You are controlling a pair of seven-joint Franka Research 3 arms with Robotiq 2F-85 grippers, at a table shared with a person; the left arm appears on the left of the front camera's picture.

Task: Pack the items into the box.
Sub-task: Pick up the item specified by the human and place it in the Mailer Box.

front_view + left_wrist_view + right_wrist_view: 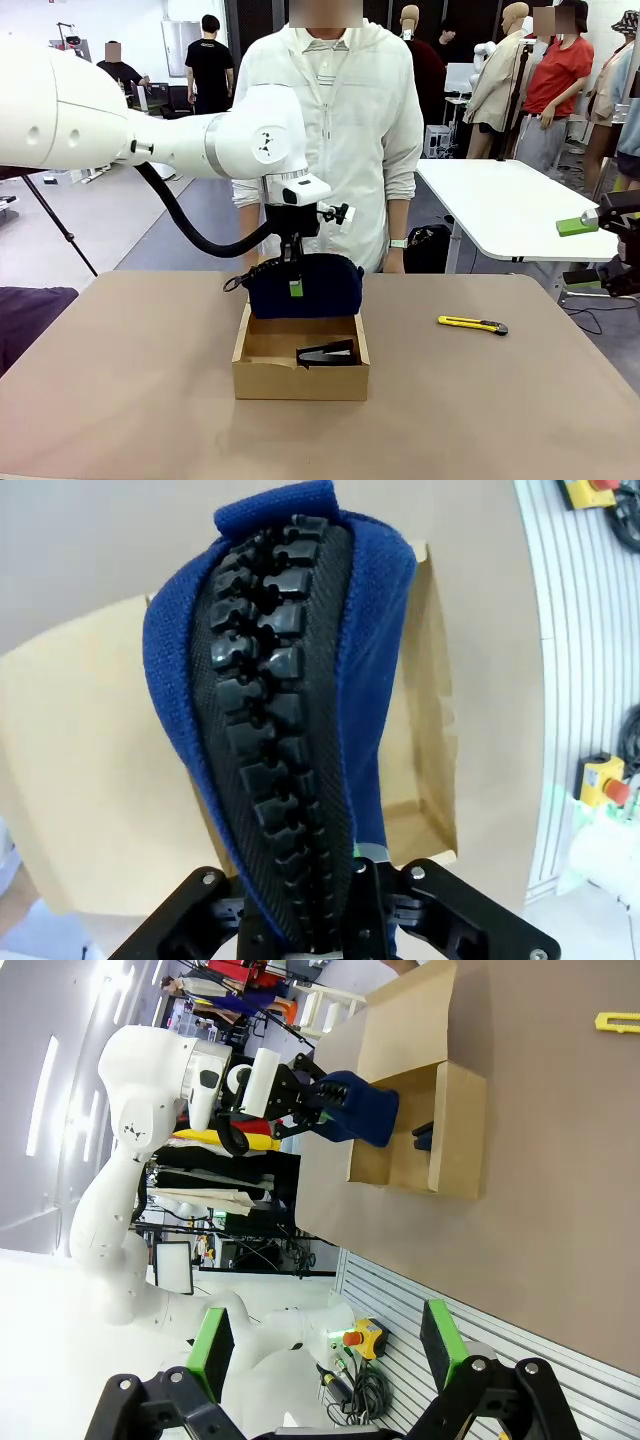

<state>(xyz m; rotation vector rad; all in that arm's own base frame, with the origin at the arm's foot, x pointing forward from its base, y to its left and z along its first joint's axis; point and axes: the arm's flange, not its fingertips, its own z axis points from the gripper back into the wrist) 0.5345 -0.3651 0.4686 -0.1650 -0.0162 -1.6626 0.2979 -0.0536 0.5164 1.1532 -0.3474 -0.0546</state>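
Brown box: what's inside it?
A small black stapler lies inside the small brown cardboard box. The soft navy-blue zippered pouch, held by the left end effector, hangs over the back, hiding the floor there.

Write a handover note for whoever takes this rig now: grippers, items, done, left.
Left gripper: shut on the soft navy-blue zippered pouch, held over the rear of the small brown cardboard box, whose lid is open.
Right gripper: open, empty, off the right side of the table.
Done: small black stapler lies in the box.
Left: lower and release the pouch into the box; probably close the lid.
Slim yellow utility knife lies on the table, not to be packed.
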